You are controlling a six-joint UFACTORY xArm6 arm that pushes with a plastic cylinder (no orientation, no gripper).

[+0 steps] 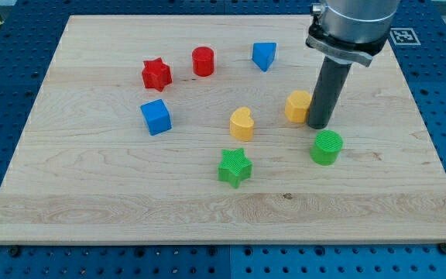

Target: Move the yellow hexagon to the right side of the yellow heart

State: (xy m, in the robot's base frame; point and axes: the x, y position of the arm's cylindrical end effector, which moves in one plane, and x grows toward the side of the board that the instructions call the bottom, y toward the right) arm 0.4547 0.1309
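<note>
The yellow hexagon (297,105) lies on the wooden board, right of centre. The yellow heart (241,124) lies to its left and a little lower, with a gap between them. My tip (319,125) rests on the board right next to the hexagon's right edge, touching it or nearly so. The dark rod rises from there to the grey arm at the view's top right.
A green cylinder (327,147) stands just below and right of my tip. A green star (235,167) lies below the heart. A blue cube (156,117), red star (156,74), red cylinder (203,61) and blue triangular block (264,55) lie left and top.
</note>
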